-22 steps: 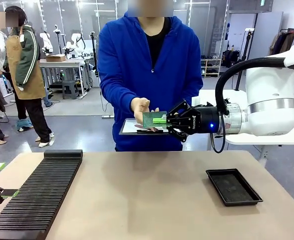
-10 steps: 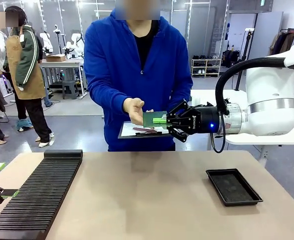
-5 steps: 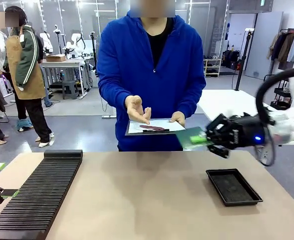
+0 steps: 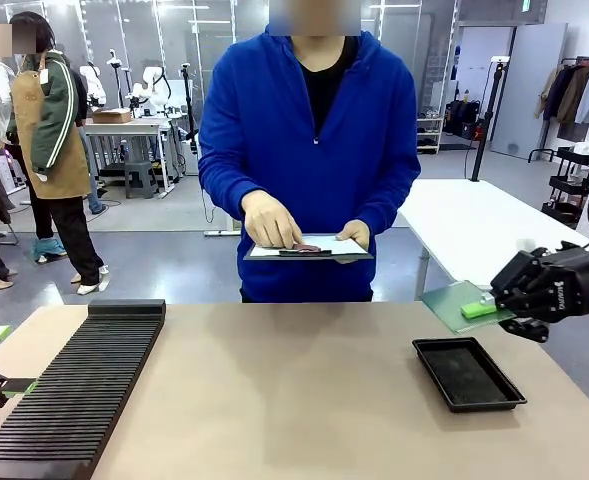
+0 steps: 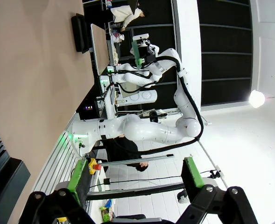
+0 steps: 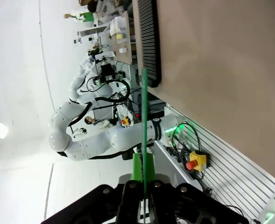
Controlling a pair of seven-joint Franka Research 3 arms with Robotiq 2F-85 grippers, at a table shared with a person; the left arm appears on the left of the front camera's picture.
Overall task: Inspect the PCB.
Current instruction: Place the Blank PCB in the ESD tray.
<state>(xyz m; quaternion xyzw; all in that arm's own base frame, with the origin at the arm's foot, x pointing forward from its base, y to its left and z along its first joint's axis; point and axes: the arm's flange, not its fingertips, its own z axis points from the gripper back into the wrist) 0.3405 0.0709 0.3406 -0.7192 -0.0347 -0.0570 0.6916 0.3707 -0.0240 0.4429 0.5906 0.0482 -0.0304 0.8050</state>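
The PCB (image 4: 452, 302), a thin pale green board, hangs tilted over the table's right edge, just above and behind the black tray (image 4: 467, 373). My right gripper (image 4: 484, 308) is shut on its right end, coming in from the right. In the right wrist view the PCB (image 6: 144, 112) stands edge-on between the closed fingers (image 6: 136, 164). My left gripper (image 5: 134, 173) is open with nothing between its green pads; it is held up at the table's left edge (image 4: 2, 385). In the left wrist view the PCB (image 5: 135, 48) shows far off.
A person in a blue top stands at the far side, holding a clipboard (image 4: 324, 247) with white paper, both hands (image 4: 270, 219) on it. A long black slotted rack (image 4: 74, 385) lies on the table's left side.
My right arm has drawn the PCB away from the person's hand, moving right and down to above the tray. The person's hand dropped onto the clipboard.
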